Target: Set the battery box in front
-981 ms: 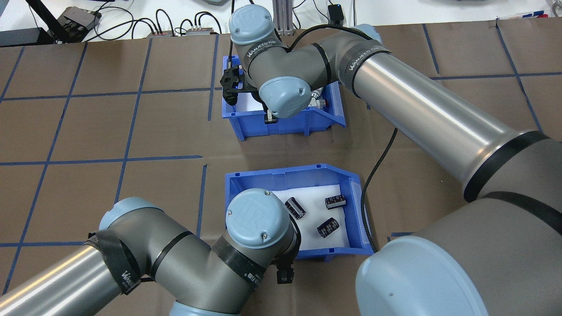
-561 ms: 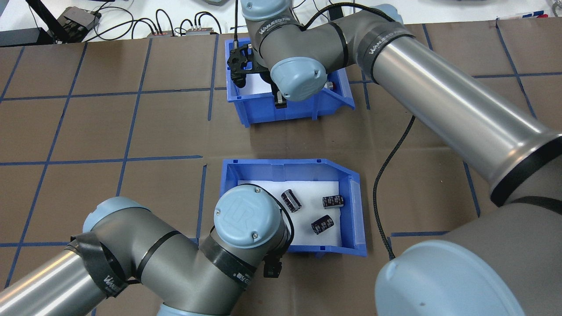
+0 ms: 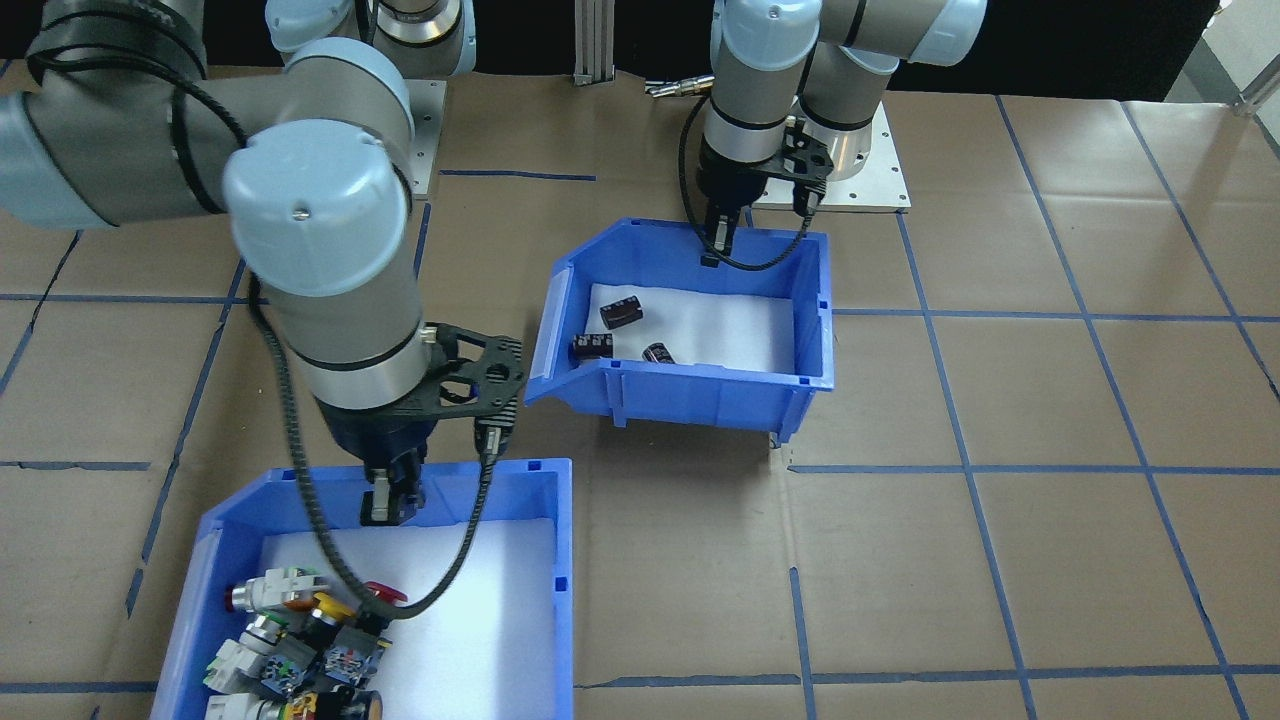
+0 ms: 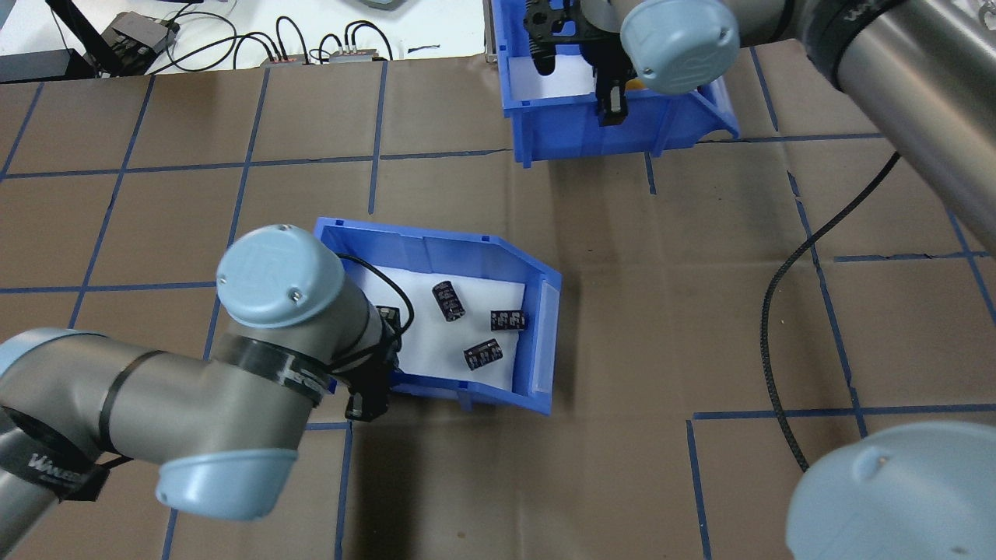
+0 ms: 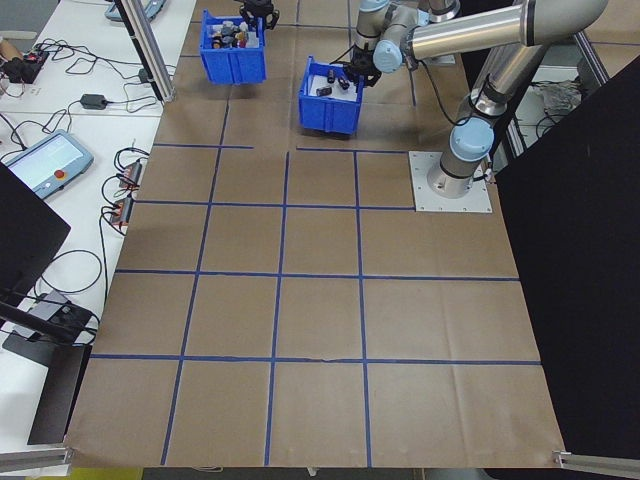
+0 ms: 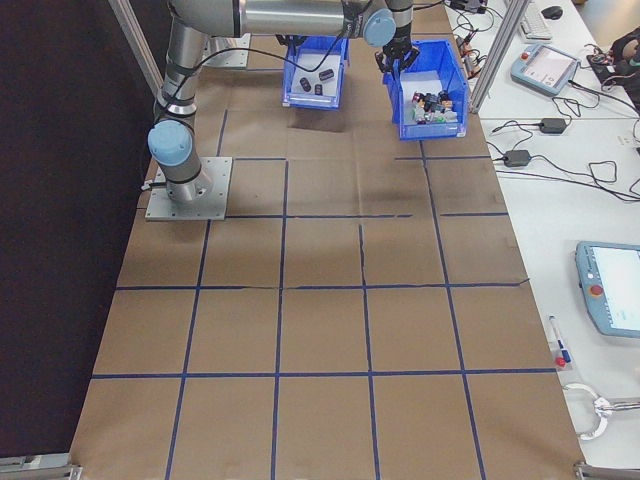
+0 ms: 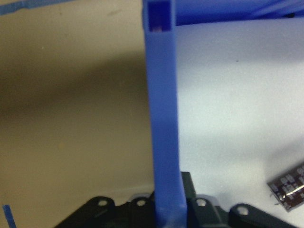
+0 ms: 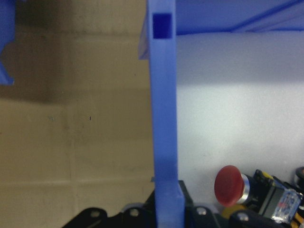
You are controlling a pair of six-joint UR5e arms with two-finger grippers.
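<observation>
While the left gripper (image 4: 372,389) pinches the rear wall of the battery box (image 4: 467,253) (its fingers straddle that wall, one inside on the white foam, one outside), the box hangs tilted above the brown table (image 4: 622,311), its three dark cylinders (image 4: 450,300) loose on the liner. Its elbow is bent and its wrist points down at the middle of the box's back wall. Farther off, the right gripper (image 4: 611,105) is clamped likewise on a wall of the switch bin (image 4: 622,124), its arm stretched long over the blue-taped grid. Cables (image 4: 311,43) lie on a white bench beyond.
</observation>
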